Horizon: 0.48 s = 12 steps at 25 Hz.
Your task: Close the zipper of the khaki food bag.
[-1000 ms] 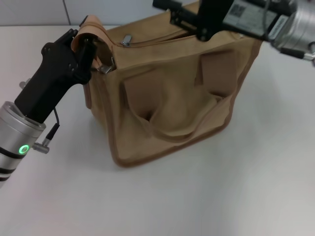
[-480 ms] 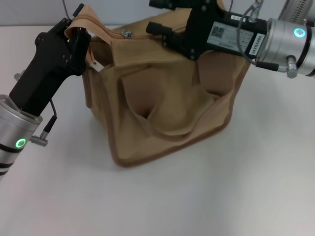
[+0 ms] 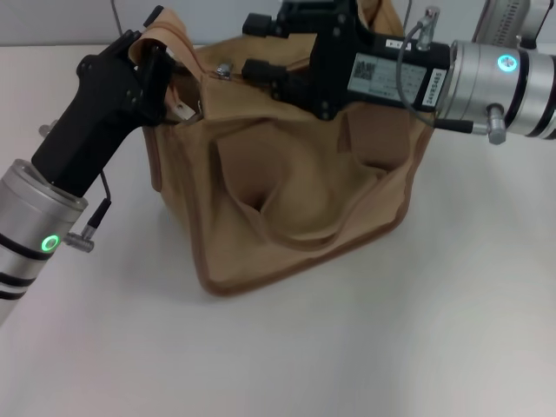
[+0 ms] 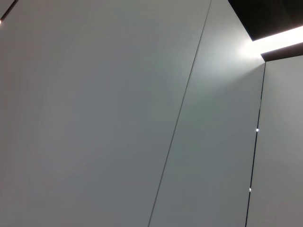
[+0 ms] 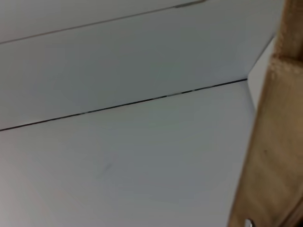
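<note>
Now the right gripper (image 3: 254,43), advanced across the khaki food bag (image 3: 304,182), sits with jaws apart just beside the zipper (image 3: 224,69) pull, while the left gripper (image 3: 155,65) stays clamped on the bag's end flap, so closing seems imminent.

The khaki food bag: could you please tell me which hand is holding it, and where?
The left hand grips the khaki food bag at its raised top end corner; the right hand holds nothing.
</note>
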### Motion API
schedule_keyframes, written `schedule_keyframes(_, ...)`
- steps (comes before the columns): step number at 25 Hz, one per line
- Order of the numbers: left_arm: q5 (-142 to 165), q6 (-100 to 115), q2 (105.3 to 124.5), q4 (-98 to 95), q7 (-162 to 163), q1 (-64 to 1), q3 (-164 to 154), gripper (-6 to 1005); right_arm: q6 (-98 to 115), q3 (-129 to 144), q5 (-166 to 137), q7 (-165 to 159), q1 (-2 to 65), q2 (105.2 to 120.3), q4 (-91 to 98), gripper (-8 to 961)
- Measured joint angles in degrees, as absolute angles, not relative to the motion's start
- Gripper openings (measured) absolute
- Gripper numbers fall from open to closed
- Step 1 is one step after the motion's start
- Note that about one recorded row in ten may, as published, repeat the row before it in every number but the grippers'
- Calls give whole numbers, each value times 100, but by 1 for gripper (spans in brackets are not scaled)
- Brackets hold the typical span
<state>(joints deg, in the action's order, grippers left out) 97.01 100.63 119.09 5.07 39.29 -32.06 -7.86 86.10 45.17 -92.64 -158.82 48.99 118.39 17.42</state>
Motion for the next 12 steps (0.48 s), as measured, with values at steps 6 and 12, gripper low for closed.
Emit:
schedule_keyframes(6, 9703, 10065, 11909, 510, 3952, -3221, -782, 42, 8566, 4565, -9263, -15882, 4886, 11851, 1683, 415)
schedule_keyframes(12, 9703, 10082, 11909, 510, 3970, -3239, -782, 42, 8360, 4772, -9263, -15816, 5015, 11892, 1722, 415)
